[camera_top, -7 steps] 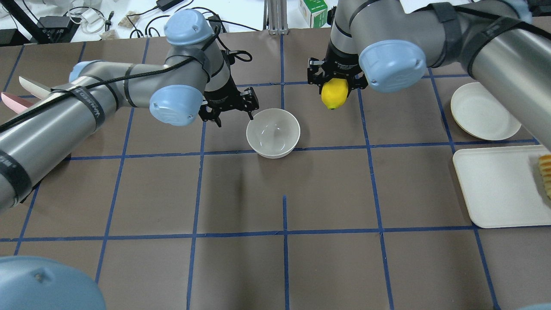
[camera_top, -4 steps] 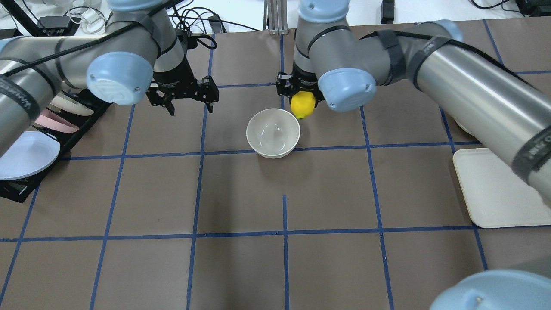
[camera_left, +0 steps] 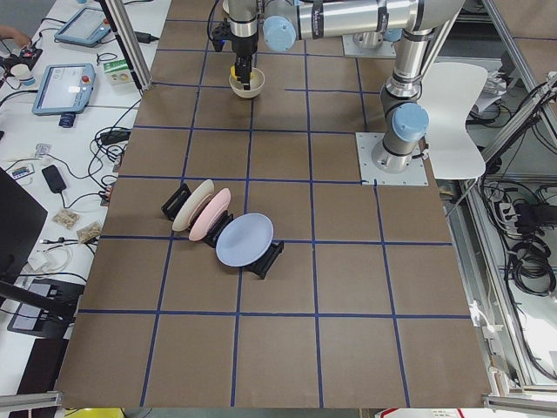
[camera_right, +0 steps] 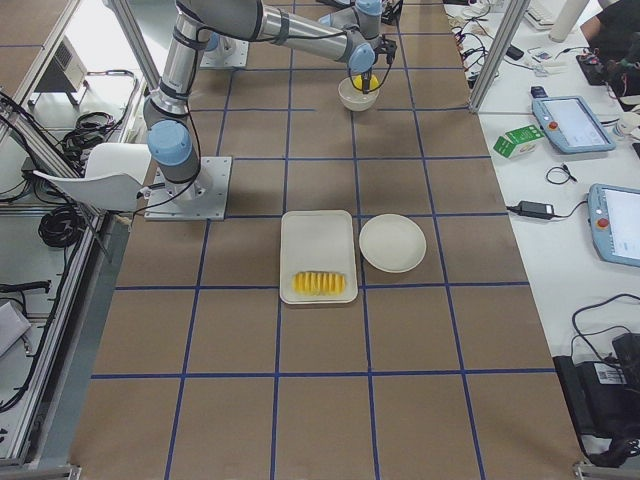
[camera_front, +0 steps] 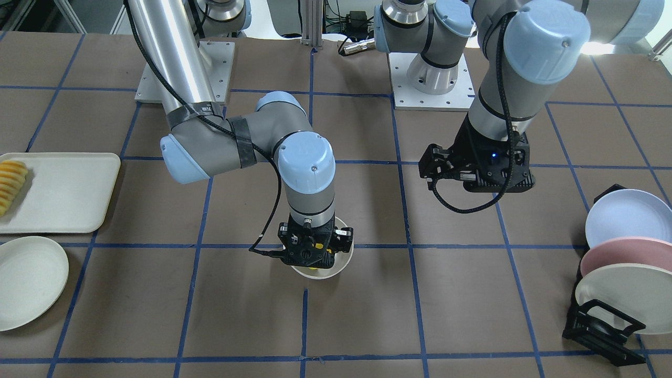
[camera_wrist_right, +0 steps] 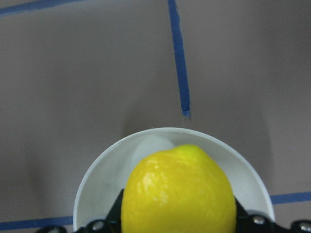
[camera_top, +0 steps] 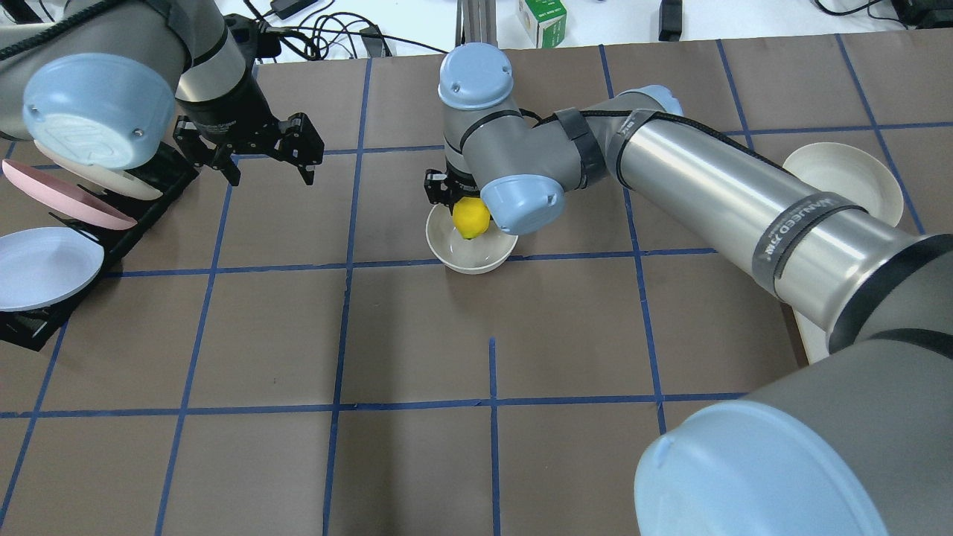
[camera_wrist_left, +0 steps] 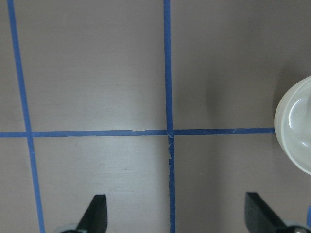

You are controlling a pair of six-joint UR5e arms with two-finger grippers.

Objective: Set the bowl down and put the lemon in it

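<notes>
The off-white bowl (camera_top: 476, 257) stands upright on the brown table near its middle. My right gripper (camera_top: 467, 212) is shut on the yellow lemon (camera_top: 470, 217) and holds it right over the bowl's mouth. The right wrist view shows the lemon (camera_wrist_right: 177, 194) between the fingers with the bowl's rim (camera_wrist_right: 97, 179) beneath it. I cannot tell whether the lemon touches the bowl. My left gripper (camera_top: 272, 160) is open and empty, well to the left of the bowl. In the left wrist view (camera_wrist_left: 177, 213) the bowl (camera_wrist_left: 296, 126) shows at the right edge.
A black rack with a blue plate (camera_top: 45, 260), a pink one and a cream one stands at the left edge, close to my left arm. A flat off-white plate (camera_top: 845, 175) lies at the right. A cream tray (camera_front: 58, 189) holds a ridged bread roll.
My right gripper has carried the lemon left and down, from beside the bowl to over its mouth. My left gripper has drawn away left toward the plate rack, still open.
</notes>
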